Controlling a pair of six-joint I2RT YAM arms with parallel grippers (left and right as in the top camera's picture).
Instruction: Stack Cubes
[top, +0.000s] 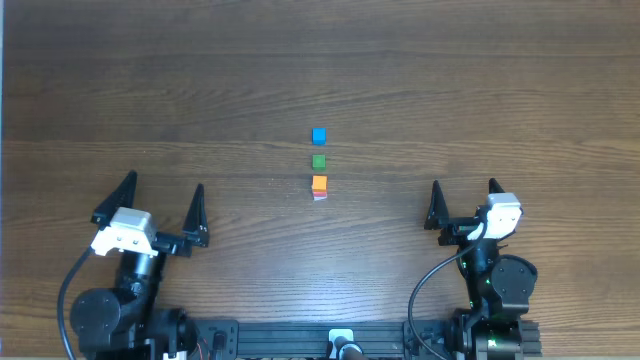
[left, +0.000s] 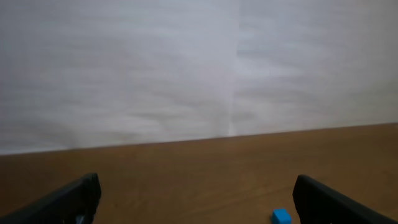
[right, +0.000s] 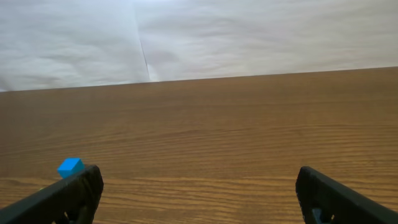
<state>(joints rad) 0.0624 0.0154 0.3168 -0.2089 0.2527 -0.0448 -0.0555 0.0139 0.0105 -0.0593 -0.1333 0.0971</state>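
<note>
Top view: three cubes sit in a line up the middle of the table: blue cube farthest from the bases, green cube next, orange cube nearest, each apart from its neighbour. There's a pinkish sliver at the orange cube's near edge, can't tell what it is. Both arms are folded back close to their bases with the wrists pointing up the table. Left gripper is well left of the cubes, fingers spread wide, holding nothing. Right gripper is well right of them, also wide open and empty. Left wrist view: the camera looks nearly level across the wood to a white backdrop, so the gripper is about horizontal. Its two dark fingers sit far apart with bare table between, and the blue cube is just inside the far finger. Right wrist view: same level pose, fingers wide apart, blue cube just beside one fingertip, not touching.
</note>
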